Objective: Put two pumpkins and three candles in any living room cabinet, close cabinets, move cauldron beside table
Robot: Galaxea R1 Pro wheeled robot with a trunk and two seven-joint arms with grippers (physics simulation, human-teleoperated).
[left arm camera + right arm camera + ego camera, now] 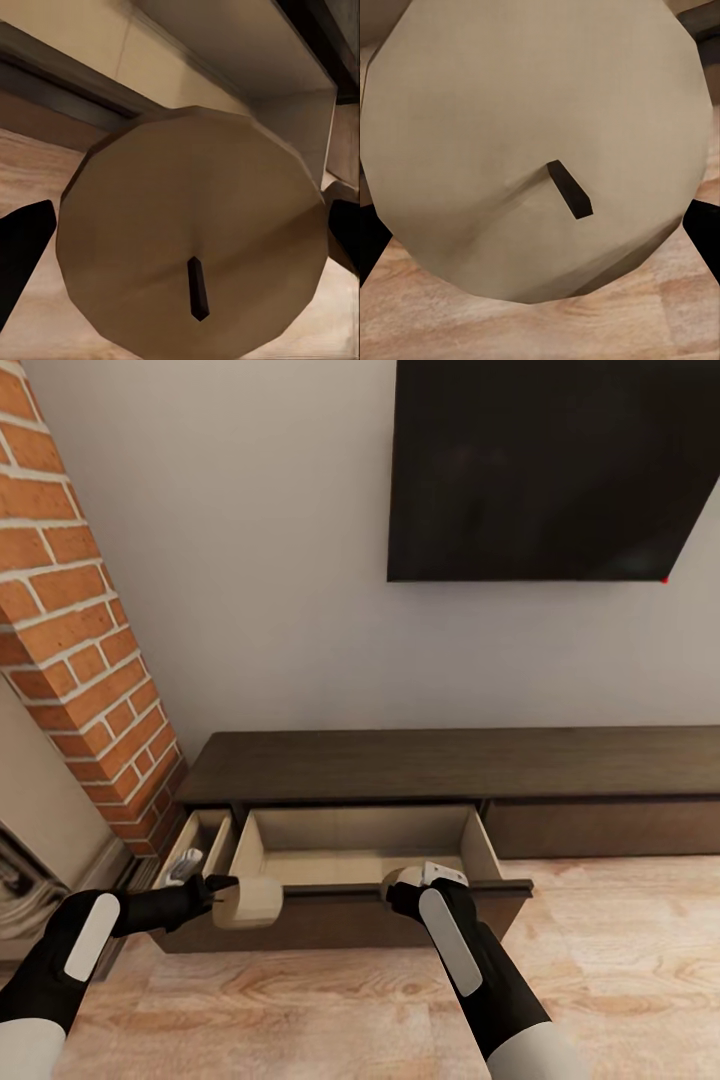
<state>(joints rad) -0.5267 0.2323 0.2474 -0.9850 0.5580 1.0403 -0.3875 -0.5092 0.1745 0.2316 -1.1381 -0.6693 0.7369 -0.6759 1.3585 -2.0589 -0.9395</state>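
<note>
Beige wax is pretty much what both wrist cams are staring at right now. The left claw (pixel 222 893) is gripping a candle (pixel 250 901), holding it just in front of the cabinet (pixel 440 765), right by the front edge of the big open drawer (pixel 360 855). From the left wrist view that candle (pixel 195 247) is showing its flat round top with the little dark wick (pixel 196 289), and the dark fingers (pixel 22 255) are sitting on either side of it, with the pale inside of the drawer (pixel 247 52) lying just beyond.

The right claw (pixel 405 888) is clamping a second candle (pixel 398 880), mostly hidden behind the wrist in the head view, and it's hanging at the drawer's front edge too, a bit right of centre. In the right wrist view the second candle (pixel 540 142) is taking up most of the shot, wick (pixel 570 189) pointing at the camera, with wooden floor (pixel 510 330) under it.

The big drawer is standing pulled out and its pale interior is looking bare as far as I can see. A smaller drawer (pixel 200 845) to its left is also sitting open, with a whitish (pixel 183 866) part of my left wrist in front of it. Above the cabinet a dark TV panel (pixel 545 465) is hanging on the white wall, and a brick column (pixel 80 620) is running down the left side.
</note>
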